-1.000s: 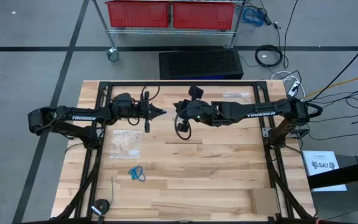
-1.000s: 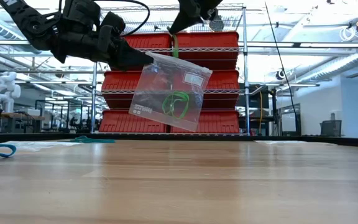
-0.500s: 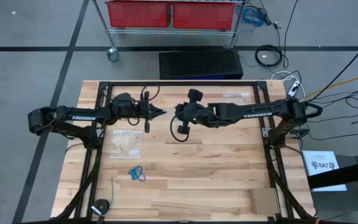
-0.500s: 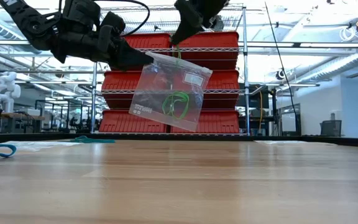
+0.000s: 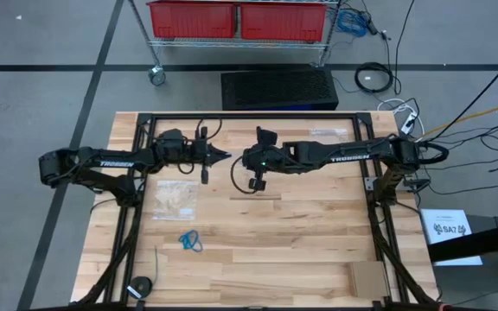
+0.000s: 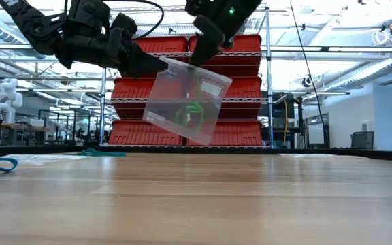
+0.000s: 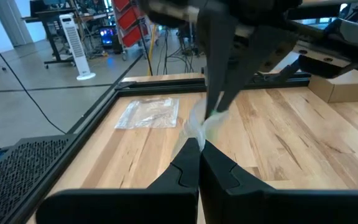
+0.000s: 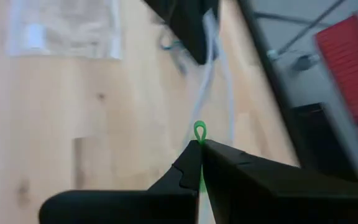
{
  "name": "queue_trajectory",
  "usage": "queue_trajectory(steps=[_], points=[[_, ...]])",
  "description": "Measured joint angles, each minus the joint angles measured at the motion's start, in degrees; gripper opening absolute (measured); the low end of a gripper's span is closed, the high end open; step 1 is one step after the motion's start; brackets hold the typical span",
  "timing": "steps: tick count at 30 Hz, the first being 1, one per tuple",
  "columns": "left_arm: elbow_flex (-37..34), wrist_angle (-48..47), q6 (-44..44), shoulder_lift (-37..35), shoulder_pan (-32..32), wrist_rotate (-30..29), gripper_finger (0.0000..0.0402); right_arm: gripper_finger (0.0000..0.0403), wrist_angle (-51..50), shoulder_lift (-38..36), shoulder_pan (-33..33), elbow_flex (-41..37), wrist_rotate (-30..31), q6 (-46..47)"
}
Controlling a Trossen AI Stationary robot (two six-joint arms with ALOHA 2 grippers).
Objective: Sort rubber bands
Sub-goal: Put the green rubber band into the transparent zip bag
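Left pincer (image 5: 223, 156) clenched on the upper corner of a clear zip bag (image 6: 185, 99), holding it in the air above the far half of the table (image 5: 318, 242), toward the middle. Right pincer (image 6: 197, 58) at the bag's top edge, just beside the left one, fingers pressed together on a light green rubber band (image 8: 199, 132) whose loop pokes out past the fingertips. More green bands (image 6: 191, 113) visible inside the hanging bag, blurred. Bag tilted, well clear of the wood below. Second clear bag (image 5: 175, 198) lying flat near the table's left edge. Bright blue rubber bands (image 5: 190, 241) in a small cluster on the table, nearer the front edge than that flat bag, apart from it. Third bag (image 5: 328, 133) flat by the far edge, toward the right corner. Red bins (image 6: 182, 85) on a wire rack behind the table
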Motion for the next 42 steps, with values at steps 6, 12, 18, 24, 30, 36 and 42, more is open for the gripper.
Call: queue_trajectory(steps=[6, 12, 18, 24, 30, 36, 42], points=[[0.00, 0.07, 0.00, 0.00, 0.01, -0.02, 0.0000, 0.0041, 0.27, 0.02, -2.00, 0.00, -2.24, 1.38], [0.00, 0.00, 0.00, 0.00, 0.00, -0.04, 0.0000, 0.0130, 1.80, 0.02, -2.09, 0.00, -2.67, 1.49], [0.00, -0.19, 0.02, 0.00, -0.01, -0.05, 0.0000, 0.0189, 2.86, 0.01, -2.05, 0.09, -7.07, 3.55], [0.00, -0.98, 0.05, 0.00, 0.00, -0.22, 0.0000, 0.0192, -10.60, -0.17, -1.52, 6.43, -8.13, 5.64], [0.00, -4.83, 1.23, 0.00, 0.32, -5.01, 0.0000, 0.0128, -29.06, -0.35, -1.46, 8.35, -8.11, 9.43], [0.00, -6.30, 0.57, 2.20, 3.16, -5.84, 0.0000, 0.0019, -24.57, -0.60, -3.34, -3.27, -16.49, 9.26], [0.00, -4.77, 0.11, 10.06, 7.89, -6.46, 0.0000, 0.0018, -18.20, -2.07, -6.30, -13.67, -21.48, 7.75]])
